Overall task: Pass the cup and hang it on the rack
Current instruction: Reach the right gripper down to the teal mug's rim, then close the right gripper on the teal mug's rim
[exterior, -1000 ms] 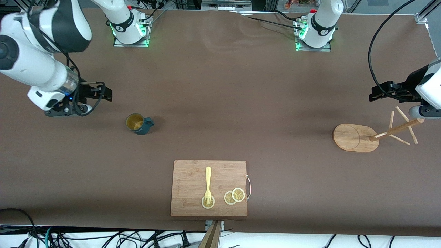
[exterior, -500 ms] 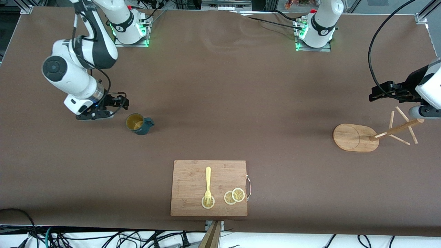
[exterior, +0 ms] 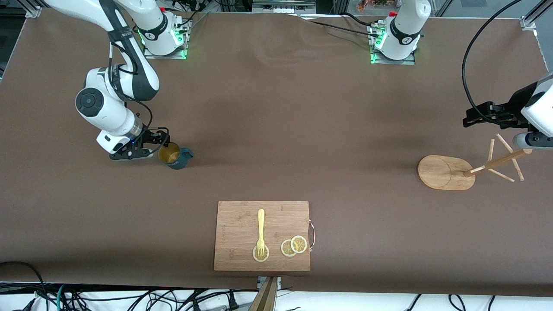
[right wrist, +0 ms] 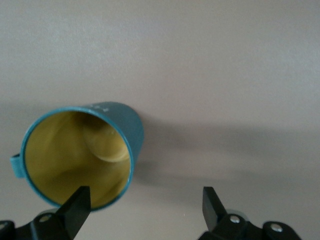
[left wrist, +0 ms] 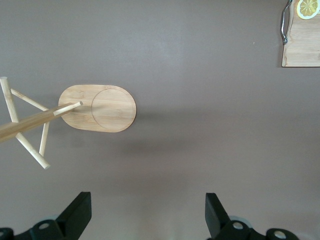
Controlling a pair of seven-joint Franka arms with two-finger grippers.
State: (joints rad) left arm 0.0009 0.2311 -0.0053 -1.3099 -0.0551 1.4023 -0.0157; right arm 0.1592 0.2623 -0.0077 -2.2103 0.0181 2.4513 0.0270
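Note:
The dark teal cup (exterior: 175,157) stands upright on the brown table toward the right arm's end, its yellowish inside showing and its handle pointing toward the table's middle. My right gripper (exterior: 159,140) is open and low, right beside the cup's rim. In the right wrist view the cup (right wrist: 80,157) sits by one fingertip (right wrist: 76,205) of the right gripper (right wrist: 146,207), not between the two. The wooden rack (exterior: 447,172) stands toward the left arm's end; it also shows in the left wrist view (left wrist: 97,108). My left gripper (left wrist: 148,215) is open and empty, waiting above the table beside the rack.
A wooden cutting board (exterior: 235,235) with a metal handle lies near the table's front edge. On it lie a yellow fork (exterior: 261,231) and lemon slices (exterior: 294,246). A black cable (exterior: 468,65) hangs over the left arm's end of the table.
My right arm has swung down and toward the cup, bringing its gripper from well apart to right beside the rim. The cup, the rack and the left arm have not moved.

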